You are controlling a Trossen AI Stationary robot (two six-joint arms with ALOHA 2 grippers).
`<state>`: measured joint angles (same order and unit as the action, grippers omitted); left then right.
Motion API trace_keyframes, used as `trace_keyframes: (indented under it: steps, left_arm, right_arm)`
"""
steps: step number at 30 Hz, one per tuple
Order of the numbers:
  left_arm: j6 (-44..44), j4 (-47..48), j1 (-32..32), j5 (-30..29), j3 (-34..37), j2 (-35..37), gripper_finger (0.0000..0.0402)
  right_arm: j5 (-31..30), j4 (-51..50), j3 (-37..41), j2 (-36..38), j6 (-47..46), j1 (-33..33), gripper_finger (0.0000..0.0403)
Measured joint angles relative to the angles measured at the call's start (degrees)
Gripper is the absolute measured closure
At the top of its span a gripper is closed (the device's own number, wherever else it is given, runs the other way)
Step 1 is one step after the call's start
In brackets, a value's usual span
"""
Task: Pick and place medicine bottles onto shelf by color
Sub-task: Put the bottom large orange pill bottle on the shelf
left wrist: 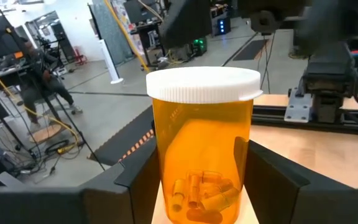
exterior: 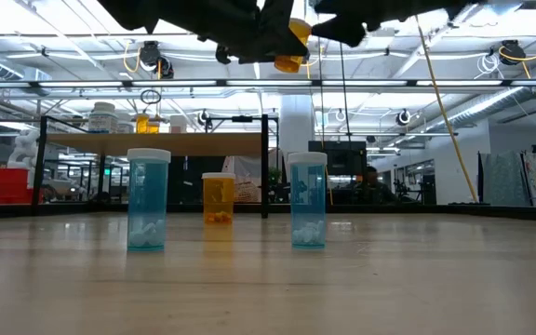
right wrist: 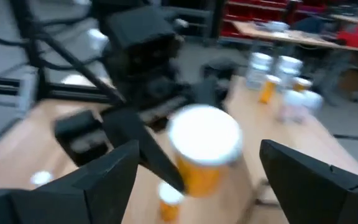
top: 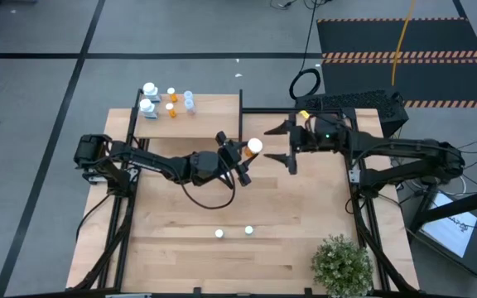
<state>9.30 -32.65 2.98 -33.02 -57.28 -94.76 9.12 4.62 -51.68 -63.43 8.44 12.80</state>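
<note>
The left gripper (top: 240,157) grips an orange bottle (top: 249,148) above mid-table. Just beyond it, the right gripper (top: 283,142) stands wide open, holding nothing. Keep the grip firm and hold the bottle still for the right gripper to take.

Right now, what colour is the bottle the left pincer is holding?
Orange-amber with a white cap: the bottle sits between the left pincer's fingers, clearest in the left wrist view.

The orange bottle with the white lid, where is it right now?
The orange bottle is up in the air over the middle of the table, held in the left hand, with the open right hand just beside it.
</note>
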Motion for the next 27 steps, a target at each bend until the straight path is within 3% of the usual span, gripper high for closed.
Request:
trace_keyframes:
  steps: [5,14,27]
  left_arm:
    - [0.0,-0.3,0.0,0.0,0.0,0.0,0.0196]
    - [0.0,0.0,0.1,0.0,0.0,-0.1,0.0195]
    - [0.2,-0.8,0.1,1.3,0.0,-0.1,0.0195]
  right_arm:
    - [4.1,1.1,-2.6,-4.3,-0.6,-0.5,0.0066]
    - [4.3,7.6,-3.0,-8.7,-3.0,-0.5,0.0066]
    - [1.5,7.3,-2.9,-8.8,0.7,-0.5,0.0067]
